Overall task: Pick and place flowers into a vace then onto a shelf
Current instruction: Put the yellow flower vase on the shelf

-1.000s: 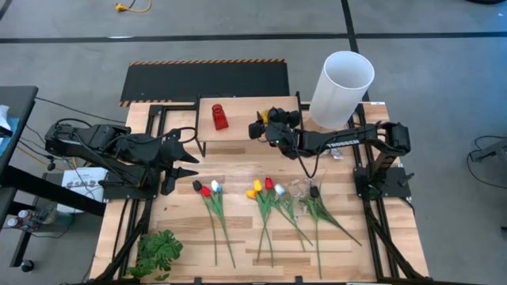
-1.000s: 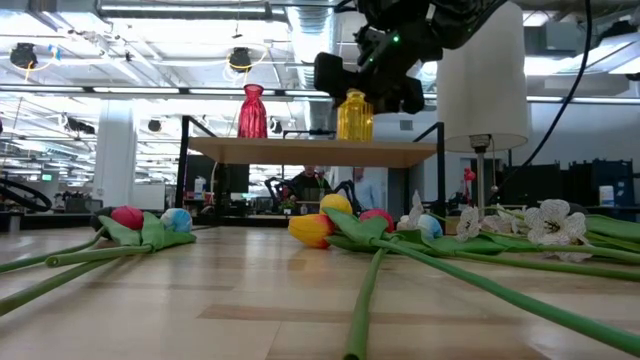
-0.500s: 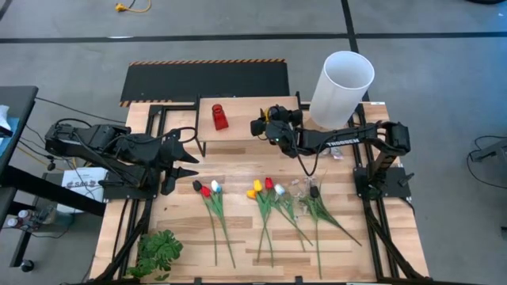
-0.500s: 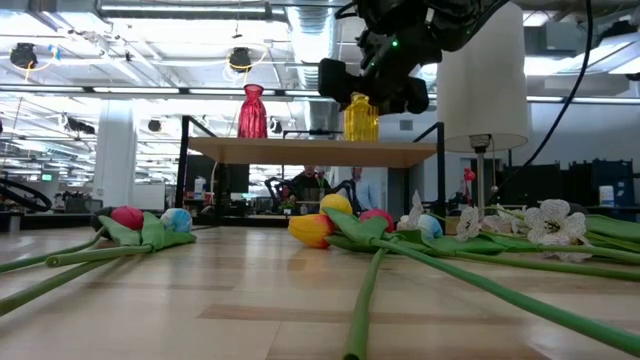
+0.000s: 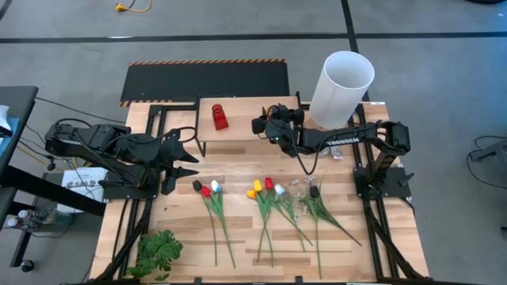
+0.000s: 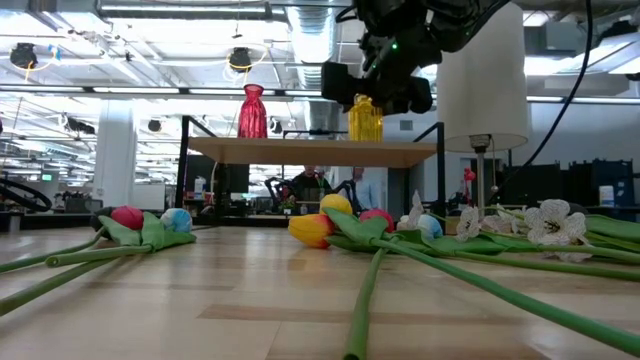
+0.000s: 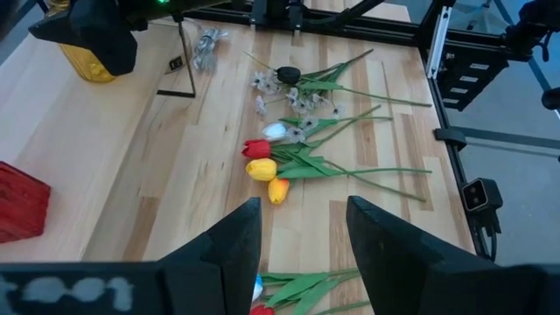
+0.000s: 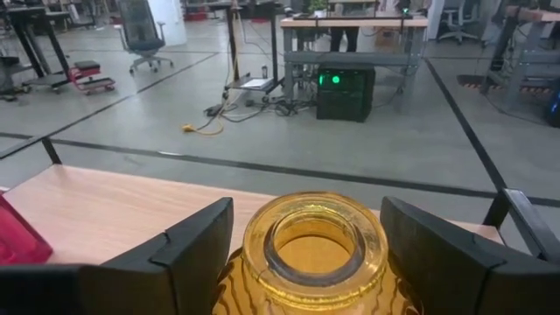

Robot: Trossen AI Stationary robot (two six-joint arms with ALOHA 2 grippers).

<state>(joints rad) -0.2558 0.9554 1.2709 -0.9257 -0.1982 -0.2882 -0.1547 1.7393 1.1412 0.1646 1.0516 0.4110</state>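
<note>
Currently the right gripper sits over the shelf at the table's twelve o'clock, fingers spread either side of the yellow vase; whether they press it, I cannot tell. A red vase stands at the shelf's nine o'clock end. Flowers lie at six o'clock, toward the table's middle. The left gripper, parted, waits at nine o'clock.

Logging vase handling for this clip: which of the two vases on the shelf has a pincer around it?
The yellow vase: the right pincer has a finger on each side of its neck. The red vase, farther along the shelf, stands alone.
</note>
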